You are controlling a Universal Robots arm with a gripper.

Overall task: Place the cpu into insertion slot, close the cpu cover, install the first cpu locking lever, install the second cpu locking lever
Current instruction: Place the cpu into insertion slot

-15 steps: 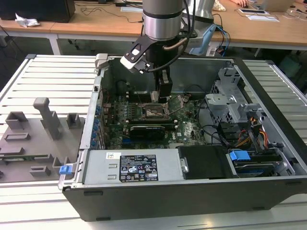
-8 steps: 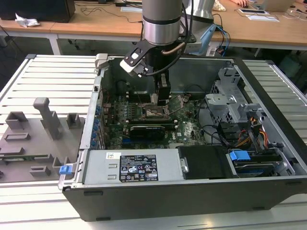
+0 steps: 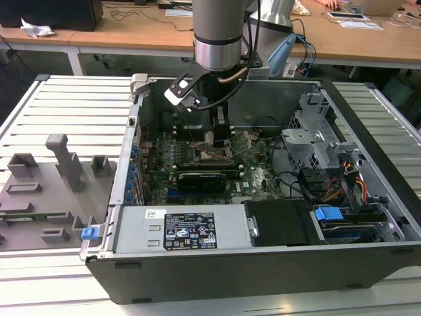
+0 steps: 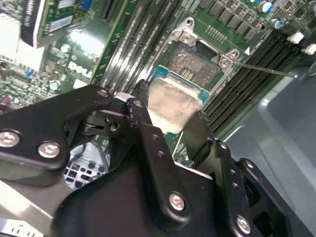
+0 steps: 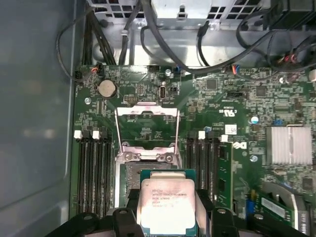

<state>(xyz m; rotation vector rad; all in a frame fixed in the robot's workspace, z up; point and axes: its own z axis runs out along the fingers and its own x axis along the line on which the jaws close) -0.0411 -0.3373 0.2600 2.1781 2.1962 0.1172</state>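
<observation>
- Cpu [image 5: 168,205], a small flat square chip with a pale silver face and a green rim, sits between the black jaws, which are clamped on two opposite edges of it.
- The cpu [image 4: 173,103] hangs just over the near part of the insertion slot [image 4: 195,61], a square socket with a dull metallic centre, and does not lie in it.
- The thin silver-grey cpu cover [image 5: 146,110] is swung open, off the slot.
- Fine dark print covers the cpu face in the first wrist view.
- White logo lettering [image 5: 240,146] marks the green circuit board.
- A black-and-white printed label [image 3: 189,230] sits on the grey power supply box.
- The open grey computer case [image 3: 263,270] stands on a pale slatted table [image 3: 66,105].
</observation>
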